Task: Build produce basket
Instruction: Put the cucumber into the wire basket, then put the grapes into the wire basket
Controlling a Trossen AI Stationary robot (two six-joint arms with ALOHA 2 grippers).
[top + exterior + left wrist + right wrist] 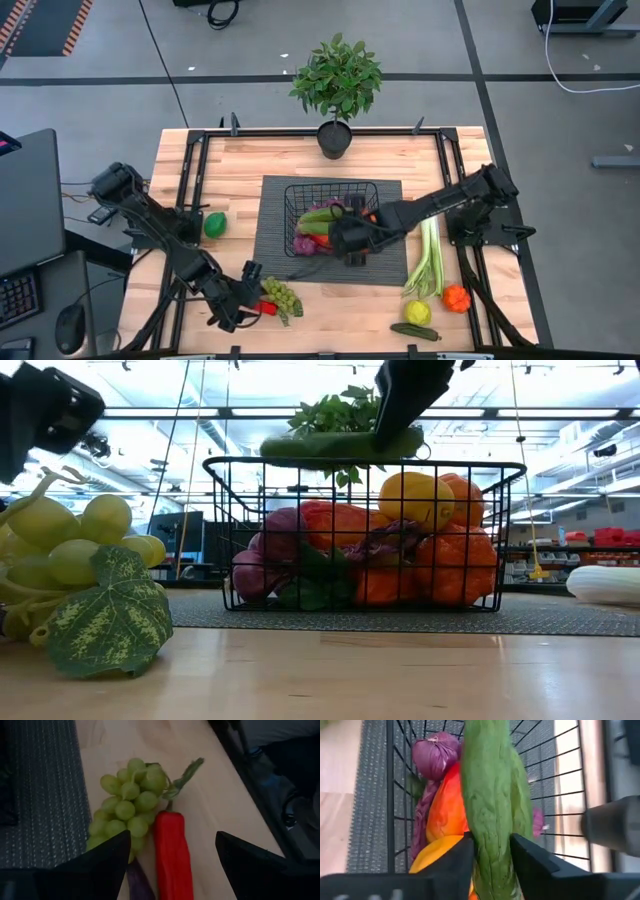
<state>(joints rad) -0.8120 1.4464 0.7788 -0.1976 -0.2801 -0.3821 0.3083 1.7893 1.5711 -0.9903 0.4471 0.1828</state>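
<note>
The black wire basket stands on a dark grey ribbed mat at mid-table. It holds purple onions, an orange piece, a yellow piece and other produce. My right gripper is over the basket, shut on a green cucumber. My left gripper is open near the table's near-left edge. It hovers over green grapes, a red pepper and a purple piece lying on the wood, and touches none of them. My right gripper pinches the cucumber between its two fingers, near one end. The fingers come from above, slanting from the table's right, and lie across it. The cucumber hangs about level at the height of the basket's rim, above the produce inside.
A leafy potted plant stands at the far edge. A pale-green leek, an orange-red piece, a lemon and a dark cucumber lie to the near right. A green pepper lies to the left of the mat.
</note>
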